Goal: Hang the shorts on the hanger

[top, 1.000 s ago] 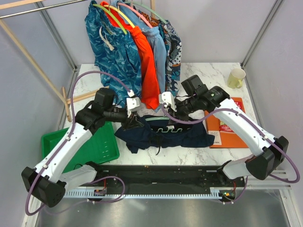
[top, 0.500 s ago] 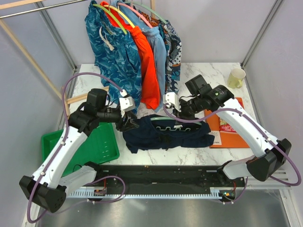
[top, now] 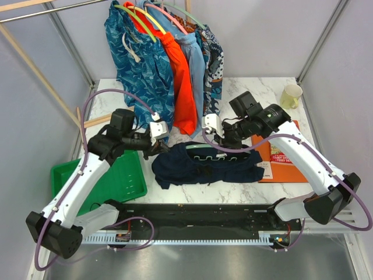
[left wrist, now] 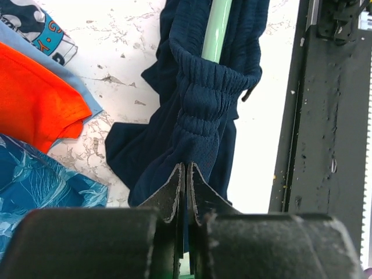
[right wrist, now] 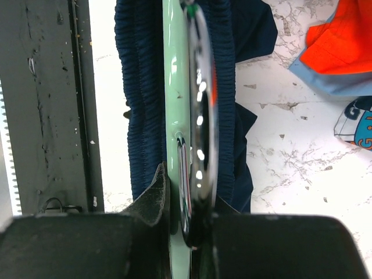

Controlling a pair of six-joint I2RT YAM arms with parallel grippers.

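The navy shorts (top: 204,168) lie bunched on the marble table in front of the arms. The mint-green hanger (top: 205,153) lies partly inside their waistband. My left gripper (top: 152,146) is at the shorts' left end, shut on a fold of navy fabric (left wrist: 197,110) just past the elastic waistband. The hanger's bar (left wrist: 216,29) runs into that waistband ahead of the left gripper (left wrist: 186,174). My right gripper (top: 225,140) is shut on the hanger (right wrist: 173,87) at its neck, with the metal hook (right wrist: 200,110) between its fingers. Shorts fabric (right wrist: 136,87) lies on both sides of the right gripper (right wrist: 186,192).
Several garments (top: 157,58) hang on coloured hangers from a rail at the back, their hems just behind the shorts. A green tray (top: 119,184) sits at the left. An orange book (top: 285,154) and a pale cup (top: 290,96) are at the right. The black base rail (top: 204,216) lies at the near edge.
My left gripper has moved slightly left and closed on the shorts' left end. The shorts are more bunched. My right gripper has shifted slightly right and back with the hanger.
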